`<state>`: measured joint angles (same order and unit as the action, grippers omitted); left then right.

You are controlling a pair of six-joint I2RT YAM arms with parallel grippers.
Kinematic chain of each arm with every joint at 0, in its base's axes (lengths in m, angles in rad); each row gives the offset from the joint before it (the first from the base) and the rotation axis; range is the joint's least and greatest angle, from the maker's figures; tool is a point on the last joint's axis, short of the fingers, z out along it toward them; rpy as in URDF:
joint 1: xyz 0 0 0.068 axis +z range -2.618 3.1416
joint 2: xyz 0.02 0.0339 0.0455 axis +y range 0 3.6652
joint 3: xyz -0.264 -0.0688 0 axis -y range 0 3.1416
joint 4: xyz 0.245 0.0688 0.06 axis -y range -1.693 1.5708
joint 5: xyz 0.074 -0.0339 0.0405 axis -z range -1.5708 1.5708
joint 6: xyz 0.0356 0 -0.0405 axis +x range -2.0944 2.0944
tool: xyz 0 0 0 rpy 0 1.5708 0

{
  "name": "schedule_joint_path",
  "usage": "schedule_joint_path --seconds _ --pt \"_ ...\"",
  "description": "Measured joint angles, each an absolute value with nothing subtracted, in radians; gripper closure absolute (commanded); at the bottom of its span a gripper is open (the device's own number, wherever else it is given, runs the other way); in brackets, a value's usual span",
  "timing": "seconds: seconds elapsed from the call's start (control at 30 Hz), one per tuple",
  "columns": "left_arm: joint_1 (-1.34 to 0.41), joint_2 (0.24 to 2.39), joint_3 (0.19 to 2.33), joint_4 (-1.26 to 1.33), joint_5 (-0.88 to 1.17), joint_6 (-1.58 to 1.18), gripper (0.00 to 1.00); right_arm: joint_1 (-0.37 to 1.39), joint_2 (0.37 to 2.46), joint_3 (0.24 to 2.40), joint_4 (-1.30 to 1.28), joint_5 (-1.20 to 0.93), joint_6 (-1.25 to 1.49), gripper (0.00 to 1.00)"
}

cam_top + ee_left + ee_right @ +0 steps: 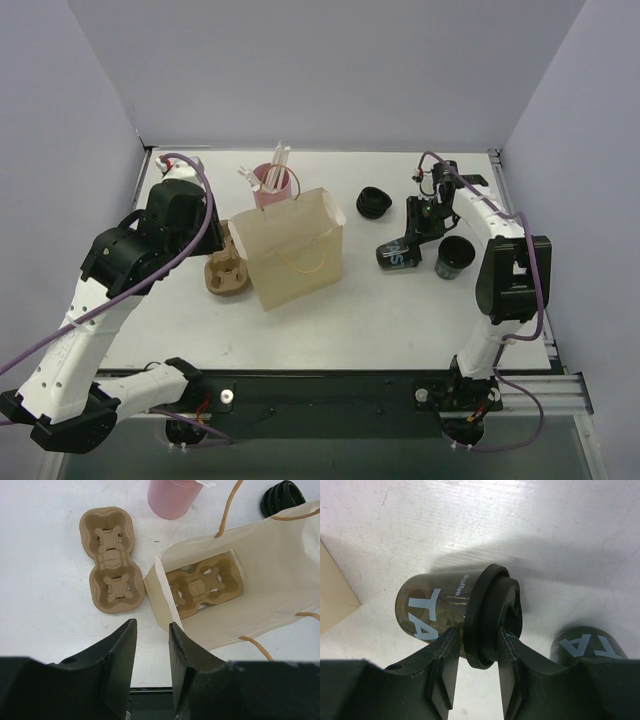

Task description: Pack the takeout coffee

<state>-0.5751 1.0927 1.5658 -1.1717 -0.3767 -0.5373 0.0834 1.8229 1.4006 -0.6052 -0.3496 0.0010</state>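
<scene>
A dark coffee cup (435, 605) with a black lid (492, 615) lies on its side on the white table, right of the paper bag (295, 245). My right gripper (477, 632) is shut on its lid end, one finger on each side; it also shows in the top view (412, 238). A second dark cup (455, 257) stands open-topped just right of it. A cardboard cup carrier (202, 585) sits inside the open bag (280, 580). My left gripper (151, 625) is open and empty, hovering above the table by the bag's near left corner.
A second cardboard carrier (111, 560) lies on the table left of the bag. A pink cup (272, 185) with straws stands behind the bag. A stack of black lids (373, 203) sits at the back, right of the bag.
</scene>
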Motion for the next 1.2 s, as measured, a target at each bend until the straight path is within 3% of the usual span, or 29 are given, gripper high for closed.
schedule_joint_path --seconds 0.2,0.53,0.97,1.2 --pt "-0.575 1.091 1.563 -1.169 -0.37 -0.537 0.58 0.085 1.78 1.375 -0.602 -0.356 -0.001 0.98" --pt "-0.575 1.069 1.55 -1.163 -0.376 -0.534 0.58 0.129 1.678 1.33 -0.604 -0.273 -0.01 1.0" --pt "-0.574 1.024 1.551 -1.147 -0.487 -0.518 0.58 0.548 1.619 1.31 -0.684 0.414 0.034 0.99" --pt "-0.575 1.017 1.564 -1.139 -0.558 -0.518 0.58 0.656 1.647 1.277 -0.76 0.59 0.116 0.96"
